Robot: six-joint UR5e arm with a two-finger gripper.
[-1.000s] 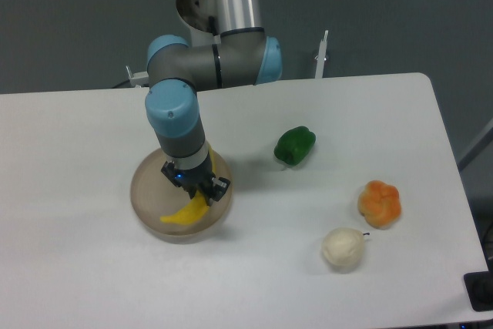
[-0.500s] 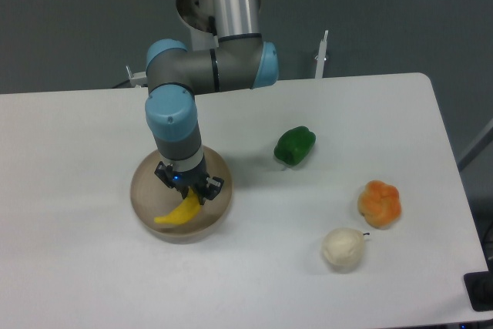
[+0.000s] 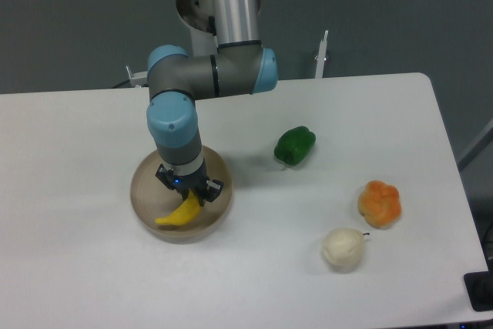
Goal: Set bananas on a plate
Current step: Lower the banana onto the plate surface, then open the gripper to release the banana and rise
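Observation:
The yellow banana (image 3: 177, 215) lies inside the round beige-tan plate (image 3: 146, 187) at the left of the table, its free end pointing to the lower left. My gripper (image 3: 190, 191) points down over the plate and its fingers are closed on the banana's upper right end. The arm's blue wrist hides the far part of the plate.
A green pepper (image 3: 295, 146) sits right of the plate. An orange lobed fruit (image 3: 380, 203) and a whitish round fruit (image 3: 343, 248) lie at the front right. The table's right edge runs close to them.
The gripper with the banana shifted slightly left and farther into the plate between the first and second frames. It has hardly moved since.

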